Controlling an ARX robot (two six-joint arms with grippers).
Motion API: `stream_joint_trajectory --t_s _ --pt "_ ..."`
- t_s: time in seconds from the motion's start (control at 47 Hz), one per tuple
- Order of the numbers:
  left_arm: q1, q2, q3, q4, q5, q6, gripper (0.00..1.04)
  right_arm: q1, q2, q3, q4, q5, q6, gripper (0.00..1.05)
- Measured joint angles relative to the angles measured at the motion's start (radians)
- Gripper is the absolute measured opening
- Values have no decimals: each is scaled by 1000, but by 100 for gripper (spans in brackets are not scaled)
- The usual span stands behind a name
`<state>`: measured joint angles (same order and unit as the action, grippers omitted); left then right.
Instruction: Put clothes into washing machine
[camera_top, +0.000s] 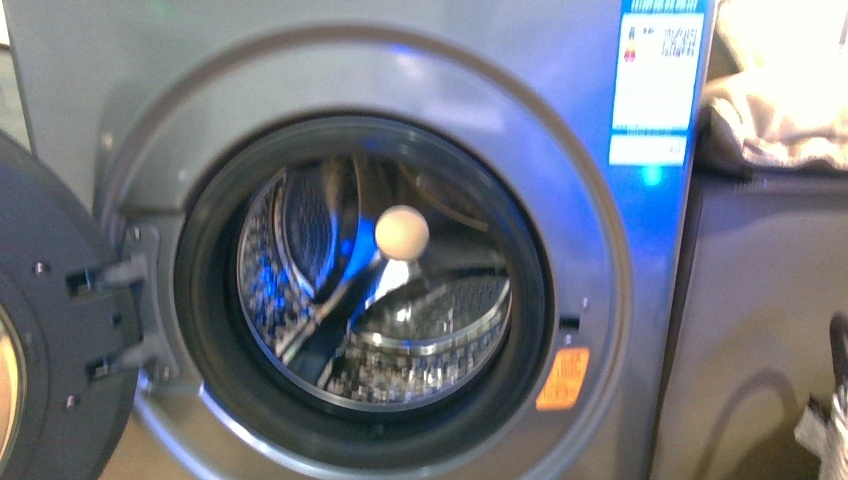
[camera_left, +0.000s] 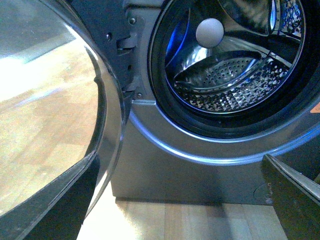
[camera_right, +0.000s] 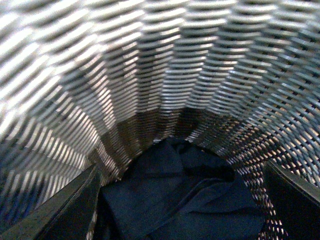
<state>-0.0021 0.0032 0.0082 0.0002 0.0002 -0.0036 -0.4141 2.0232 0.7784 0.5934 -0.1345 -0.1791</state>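
While the washing machine (camera_top: 150, 90) fills most of the front view, its top and bottom are cut off and the whole picture is soft with blur. Its dark door (camera_top: 50, 330) hangs open at the left, only partly in frame. Inside the steel drum (camera_top: 440, 320) sits a pale round ball (camera_top: 402, 233), and none of the clothes can be seen in there. A blue-white label (camera_top: 655, 80) on the upper right corner and an orange sticker (camera_top: 562, 380) beside the porthole are too blurred to read. To the right a beige cloth bundle (camera_top: 780, 110) lies on a grey cabinet (camera_top: 750, 300), both cropped by the edge. Something dark and something white at the far right edge cannot be made out.

The left gripper (camera_left: 179, 160) hangs low in front of the machine, above a wooden floor (camera_left: 190, 222), its jaws spread wide with nothing between them; only parts of its dark fingers (camera_left: 295, 200) show.

The right gripper (camera_right: 180, 167) is down inside a woven basket (camera_right: 165, 65), jaws likewise wide apart. The navy clothes (camera_right: 175, 200) lie crumpled at the basket's bottom, between the two fingers (camera_right: 60, 210); whether the fingers touch the cloth cannot be told, and the lower part of the clothes runs out of frame.
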Motion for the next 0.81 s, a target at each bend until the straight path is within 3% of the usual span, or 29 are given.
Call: stream_joint_trajectory --t_s 0.531,0.808 --pt "0 0 0 0 0 0 98 -37 536 351 -6 51 32 97" --pt "0 0 0 0 0 0 98 -56 673 442 -7 55 35 97"
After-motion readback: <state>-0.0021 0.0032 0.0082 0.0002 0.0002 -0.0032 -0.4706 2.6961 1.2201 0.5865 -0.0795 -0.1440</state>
